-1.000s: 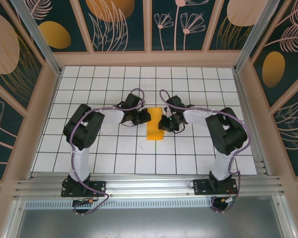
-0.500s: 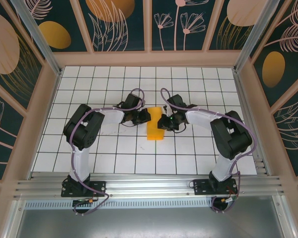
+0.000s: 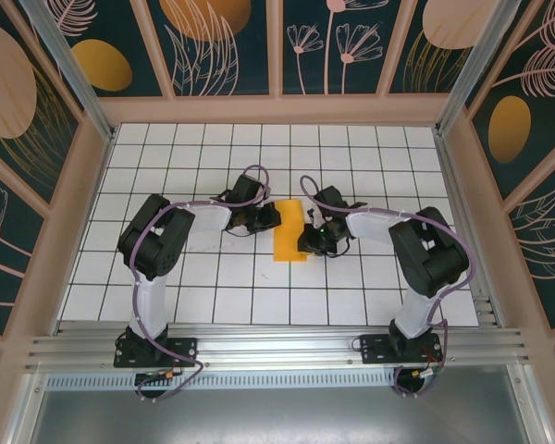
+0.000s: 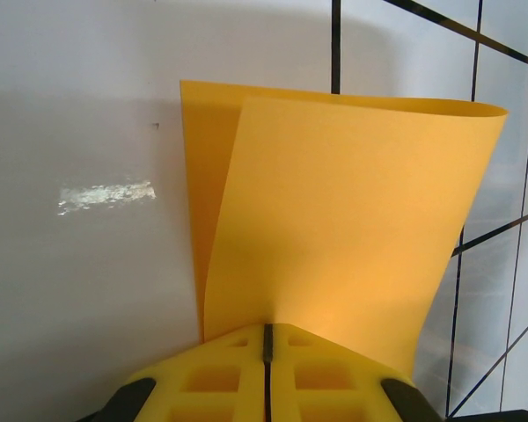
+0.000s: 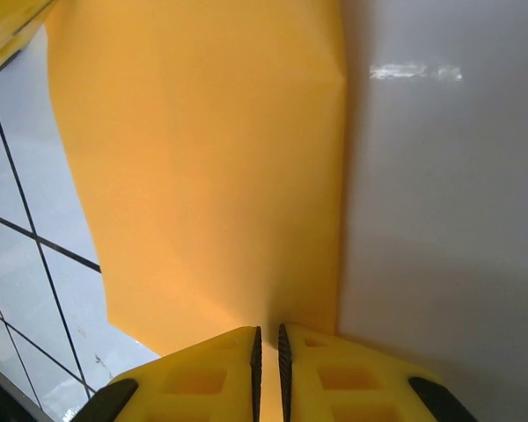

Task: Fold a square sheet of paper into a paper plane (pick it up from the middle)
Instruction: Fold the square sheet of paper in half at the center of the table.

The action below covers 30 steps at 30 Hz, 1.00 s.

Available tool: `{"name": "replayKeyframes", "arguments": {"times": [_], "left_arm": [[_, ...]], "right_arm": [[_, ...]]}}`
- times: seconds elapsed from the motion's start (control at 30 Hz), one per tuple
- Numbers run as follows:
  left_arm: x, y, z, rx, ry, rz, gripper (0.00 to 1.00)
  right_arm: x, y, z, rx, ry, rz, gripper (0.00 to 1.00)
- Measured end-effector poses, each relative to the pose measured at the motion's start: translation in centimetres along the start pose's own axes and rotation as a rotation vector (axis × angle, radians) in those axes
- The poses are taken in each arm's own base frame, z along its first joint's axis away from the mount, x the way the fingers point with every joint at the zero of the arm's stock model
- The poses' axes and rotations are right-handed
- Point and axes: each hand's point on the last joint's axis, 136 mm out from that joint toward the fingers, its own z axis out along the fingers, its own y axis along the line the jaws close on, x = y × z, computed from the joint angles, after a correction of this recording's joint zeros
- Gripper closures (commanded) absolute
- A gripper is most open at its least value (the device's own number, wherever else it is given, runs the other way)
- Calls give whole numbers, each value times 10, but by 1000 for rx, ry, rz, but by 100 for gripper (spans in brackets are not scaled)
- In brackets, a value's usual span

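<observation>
Shifted since the earlier frame toward the near end of the square sheet of paper (image 3: 289, 233): right fingers (image 5: 334, 378), slightly apart on its right edge. Unmoved: left fingers (image 4: 211, 382), clamped on its left edge. Sheet doubled over lengthwise, resting on counter (image 3: 213, 277). Probable crease-running stroke; dart shape not yet formed.

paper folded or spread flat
Folded over, loosely: the square sheet of paper shows two layers joined by a rounded bend.
</observation>
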Motion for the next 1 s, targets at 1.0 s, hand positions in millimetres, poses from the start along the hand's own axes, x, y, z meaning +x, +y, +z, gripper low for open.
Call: {"name": "replayKeyframes", "arguments": {"times": [1.0], "left_arm": [[-2, 0, 0, -3, -8, 2, 93]], "right_arm": [[25, -6, -4, -27, 40, 16, 83]]}}
